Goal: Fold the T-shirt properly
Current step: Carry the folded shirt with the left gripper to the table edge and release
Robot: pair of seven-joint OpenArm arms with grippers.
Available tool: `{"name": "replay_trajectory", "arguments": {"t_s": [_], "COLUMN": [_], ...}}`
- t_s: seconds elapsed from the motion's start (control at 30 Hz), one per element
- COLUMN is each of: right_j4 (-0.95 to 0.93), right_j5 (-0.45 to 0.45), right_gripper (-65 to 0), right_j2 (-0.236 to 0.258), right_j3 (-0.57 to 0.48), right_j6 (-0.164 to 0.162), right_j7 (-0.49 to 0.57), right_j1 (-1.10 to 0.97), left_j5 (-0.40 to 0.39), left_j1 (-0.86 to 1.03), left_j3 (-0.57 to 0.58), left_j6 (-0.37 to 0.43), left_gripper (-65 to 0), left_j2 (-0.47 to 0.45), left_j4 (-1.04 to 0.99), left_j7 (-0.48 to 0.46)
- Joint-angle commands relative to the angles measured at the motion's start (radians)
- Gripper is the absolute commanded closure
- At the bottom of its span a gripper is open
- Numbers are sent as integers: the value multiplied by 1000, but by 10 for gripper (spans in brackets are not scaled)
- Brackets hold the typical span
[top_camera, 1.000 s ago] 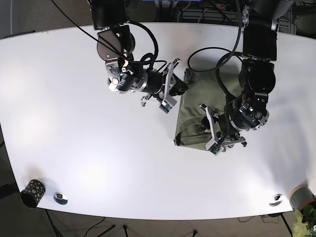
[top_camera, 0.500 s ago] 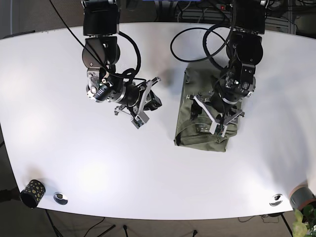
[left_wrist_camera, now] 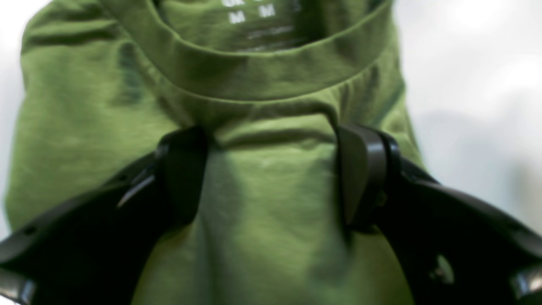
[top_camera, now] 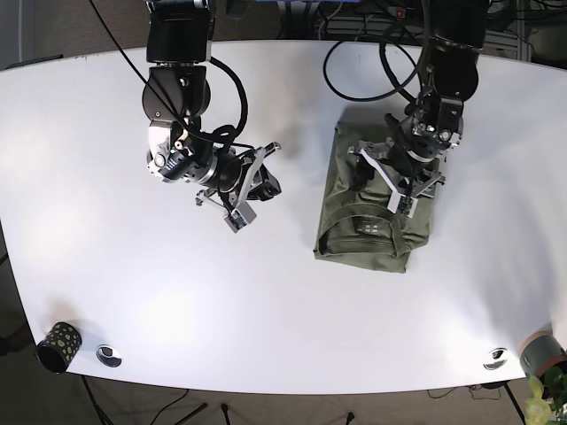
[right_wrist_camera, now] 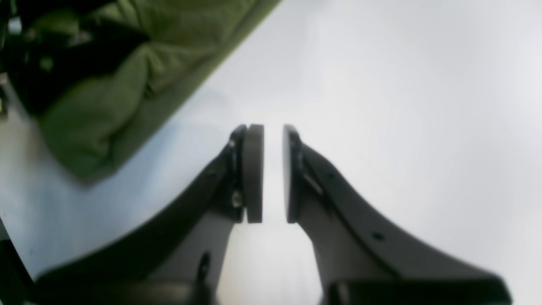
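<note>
Base view — folded T-shirt [top_camera: 372,217] on table [top_camera: 106,133]

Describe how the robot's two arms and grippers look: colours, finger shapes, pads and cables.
Both arms are black with silver metal joints, and loose black cables loop along them. The left gripper has two curved, glossy black fingers with broad rounded tips. The right gripper has matching black fingers, each faced with a flat grey pad and showing small screw holes.
</note>
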Motion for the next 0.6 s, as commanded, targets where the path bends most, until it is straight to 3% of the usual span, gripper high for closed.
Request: {"name": "replay_trajectory", "arguments": {"t_s": [0.0, 0.2, 0.57], "right_j4": [21, 24, 93], "right_j5": [19, 19, 19], "right_gripper": [-65, -65, -65], "right_j2": [-3, -3, -3], "right_j3": [1, 1, 2], "right_j6": [6, 6, 6], "right_j7": [19, 19, 19], "right_j1": [22, 22, -9], "left_j5": [30, 33, 34], "left_j1": [14, 12, -116], "left_j3": [-88, -285, -423], "left_j6": [38, -13, -284], "left_gripper": [-438, -439, -438], "left_j2": [-80, -186, -465], "left_j4": [-57, -166, -589], "left_j7": [95, 95, 52]}}
